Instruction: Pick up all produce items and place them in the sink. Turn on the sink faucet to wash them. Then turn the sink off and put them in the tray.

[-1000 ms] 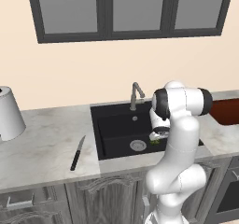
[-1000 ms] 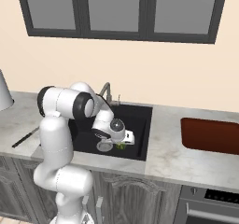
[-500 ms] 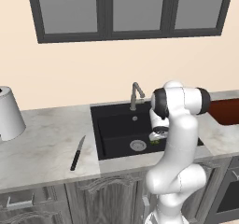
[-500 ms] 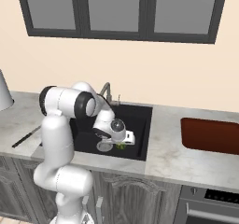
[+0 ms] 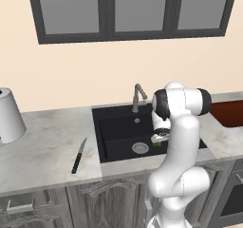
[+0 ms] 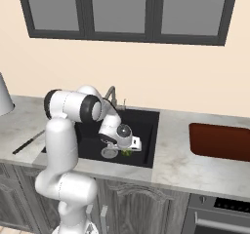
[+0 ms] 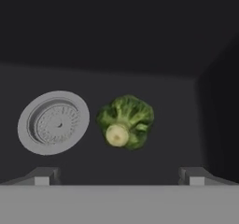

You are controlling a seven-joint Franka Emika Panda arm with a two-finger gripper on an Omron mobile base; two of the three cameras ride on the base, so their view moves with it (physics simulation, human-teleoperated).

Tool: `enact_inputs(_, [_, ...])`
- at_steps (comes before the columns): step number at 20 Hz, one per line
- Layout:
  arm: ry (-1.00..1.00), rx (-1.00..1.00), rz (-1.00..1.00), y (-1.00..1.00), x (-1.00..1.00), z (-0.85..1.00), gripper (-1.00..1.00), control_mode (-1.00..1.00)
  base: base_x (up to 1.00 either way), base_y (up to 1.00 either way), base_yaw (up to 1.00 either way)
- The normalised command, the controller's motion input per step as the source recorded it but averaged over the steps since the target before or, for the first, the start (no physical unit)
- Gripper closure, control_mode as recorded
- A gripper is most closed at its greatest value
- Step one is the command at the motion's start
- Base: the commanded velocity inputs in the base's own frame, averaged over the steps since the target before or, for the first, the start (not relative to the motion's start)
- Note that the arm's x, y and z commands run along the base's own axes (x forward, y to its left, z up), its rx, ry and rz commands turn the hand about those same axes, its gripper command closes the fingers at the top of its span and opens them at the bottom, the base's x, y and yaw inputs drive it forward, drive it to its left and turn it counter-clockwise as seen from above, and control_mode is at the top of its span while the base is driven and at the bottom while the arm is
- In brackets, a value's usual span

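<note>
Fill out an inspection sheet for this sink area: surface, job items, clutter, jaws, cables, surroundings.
Surface: pale marbled stone counter, bare around the basin.
Job items: small green broccoli floret lies on the floor of the matte-black rectangular sink, beside the round silver drain; brushed-metal gooseneck faucet behind; reddish-brown shallow tray on the counter.
Clutter: black-handled knife; white paper towel roll.
Jaws: gripper open, over the floret, holding nothing.
Cables: nothing seen.
Surroundings: dark-framed window, grey cabinets.
</note>
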Motion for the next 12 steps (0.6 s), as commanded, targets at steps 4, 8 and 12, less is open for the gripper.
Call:
enact_inputs(4, [0.00,0.00,0.00,0.00,0.10,-0.10,-1.00,-1.00,0.00,0.00,0.00])
enact_inputs(8, [0.00,0.00,0.00,0.00,0.06,-0.14,-1.00,-1.00,0.00,0.00,0.00])
enact_inputs(12, [0.00,0.00,0.00,0.00,0.04,-0.15,-1.00,-1.00,0.00,0.00,0.00])
